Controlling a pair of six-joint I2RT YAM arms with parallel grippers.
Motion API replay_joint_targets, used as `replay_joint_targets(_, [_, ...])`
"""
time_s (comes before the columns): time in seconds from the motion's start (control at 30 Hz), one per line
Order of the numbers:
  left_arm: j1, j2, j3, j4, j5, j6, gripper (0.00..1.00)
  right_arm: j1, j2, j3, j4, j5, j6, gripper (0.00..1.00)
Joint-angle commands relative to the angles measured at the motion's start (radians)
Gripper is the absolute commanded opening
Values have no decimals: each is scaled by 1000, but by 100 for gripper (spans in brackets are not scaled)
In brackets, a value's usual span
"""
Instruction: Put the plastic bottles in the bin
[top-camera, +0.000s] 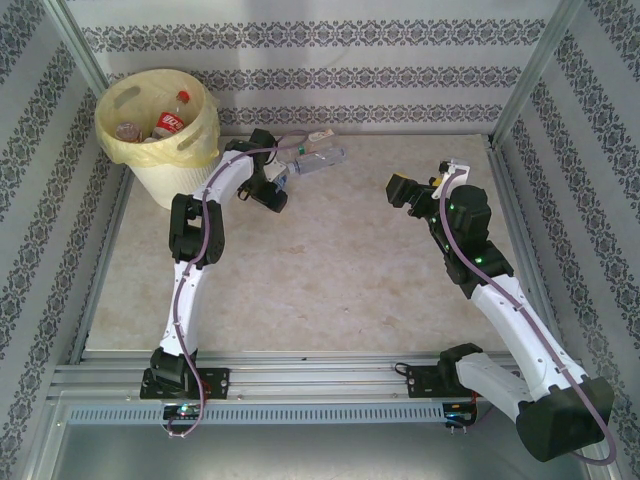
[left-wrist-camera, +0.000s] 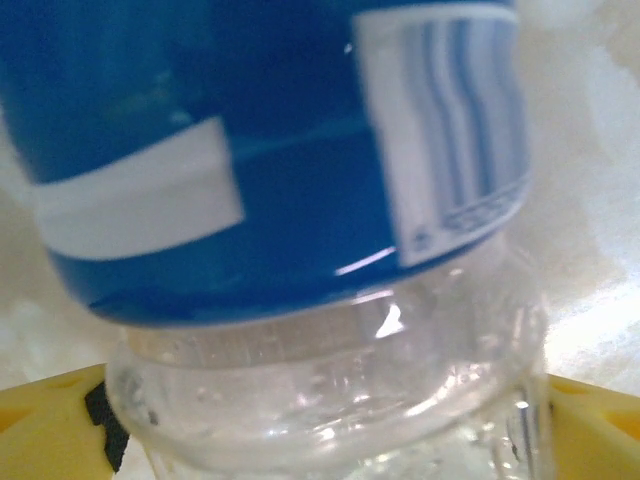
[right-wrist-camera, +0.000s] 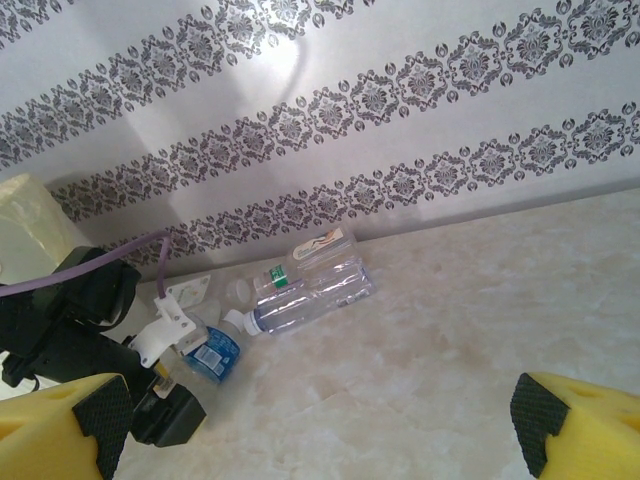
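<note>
Left wrist: left gripper pinches blue bottle; bin sits close left, table far-left corner; right gripper spread, empty, farther off.

Left end effector clamps a blue-labelled bottle; right end effector hangs spread wide.

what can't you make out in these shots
Bin: top view, liner and top bottles hide what lies deeper.
Blue-label bottle: left wrist view, too close and blurred to read; both ends cut off by the edges.
Bottles by the wall: right wrist view, labels too small to read.
</note>
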Motion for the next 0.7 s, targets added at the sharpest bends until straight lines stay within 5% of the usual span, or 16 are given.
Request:
replay_joint_targets(0.0, [-3,-15,26,-1,-25,-23,92,-9,-4,-2,15,13,18,98])
replay_joint_targets(0.4, [-3,-4,67,3,20,-48,69,-9,-7,-5,17,2,10,98])
replay_joint_targets(0.67, [-3,20,45,5,15,-63,80,-3,31,5,55,-107,-25,98])
